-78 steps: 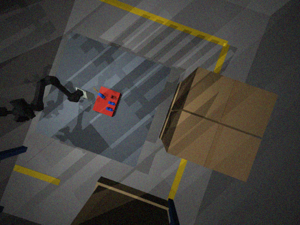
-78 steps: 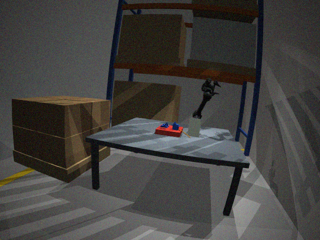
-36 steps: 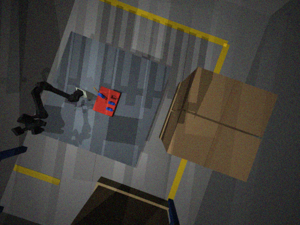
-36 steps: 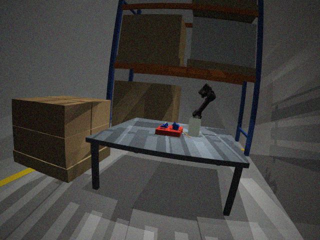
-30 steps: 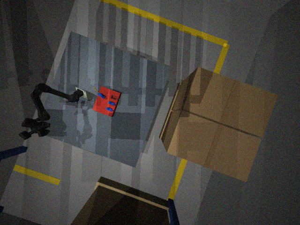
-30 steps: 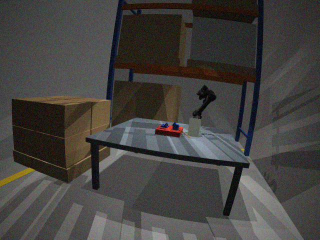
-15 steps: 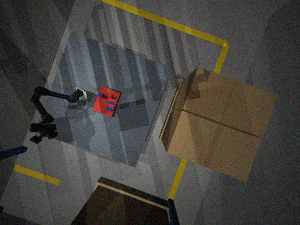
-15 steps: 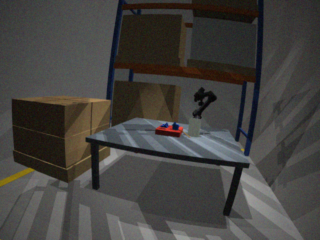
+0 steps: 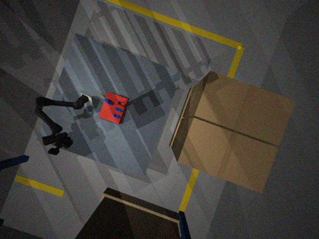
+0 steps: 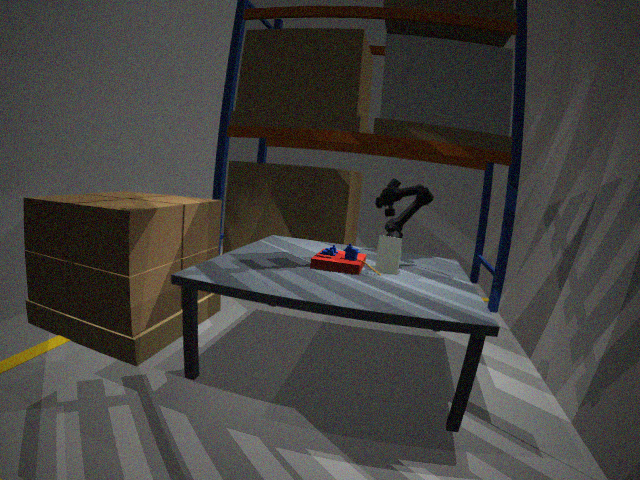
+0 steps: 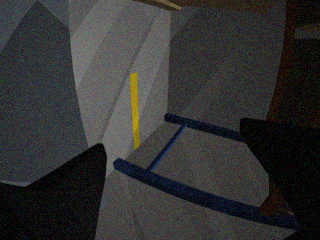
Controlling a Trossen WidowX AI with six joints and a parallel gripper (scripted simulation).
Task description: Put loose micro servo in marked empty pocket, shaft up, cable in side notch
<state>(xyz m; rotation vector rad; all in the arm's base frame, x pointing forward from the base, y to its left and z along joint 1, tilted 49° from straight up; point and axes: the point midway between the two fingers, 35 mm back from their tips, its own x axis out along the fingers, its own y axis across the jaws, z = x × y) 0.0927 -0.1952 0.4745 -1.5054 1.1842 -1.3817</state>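
Observation:
The red deck lies on the table. The loose blue micro servo is on top of it near the edge facing the arm's base, standing proud of the surface. Its orange cable runs off over that edge. The empty pocket shows as a dark spot across the deck. Two other blue servos sit in a row beside it. Shaft direction is too small to tell. My gripper is open and empty, high up and well away from the deck.
The arm stands on a pale pedestal close to the deck. The table carries both. Large cardboard boxes stand beyond the table. A blue and orange rack rises behind the arm.

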